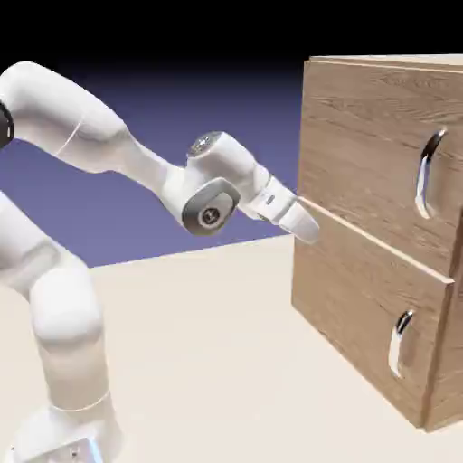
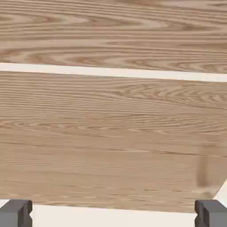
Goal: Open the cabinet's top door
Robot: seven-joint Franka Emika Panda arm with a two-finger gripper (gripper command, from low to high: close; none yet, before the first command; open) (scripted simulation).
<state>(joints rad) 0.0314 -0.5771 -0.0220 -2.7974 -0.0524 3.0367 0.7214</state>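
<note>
The light-brown wood-grain cabinet [image 1: 362,298] stands at the right of the exterior view. Its top door [image 1: 371,136] is the taller upper panel, shut, with a long curved silver handle [image 1: 429,174] near its right side. My gripper [image 1: 307,226] points at the cabinet's front near its left edge, level with the seam between the two panels and well left of the handle. In the hand view, wood grain [image 2: 113,133] fills the picture, crossed by a pale seam [image 2: 113,72]. My gripper [image 2: 113,215] is open, its grey fingertips [image 2: 15,213] far apart with nothing between them.
The shorter lower panel [image 1: 362,307] carries a smaller silver handle [image 1: 400,342]. The cabinet stands on a cream table [image 1: 208,362]. My white arm [image 1: 90,136] arches in from the left.
</note>
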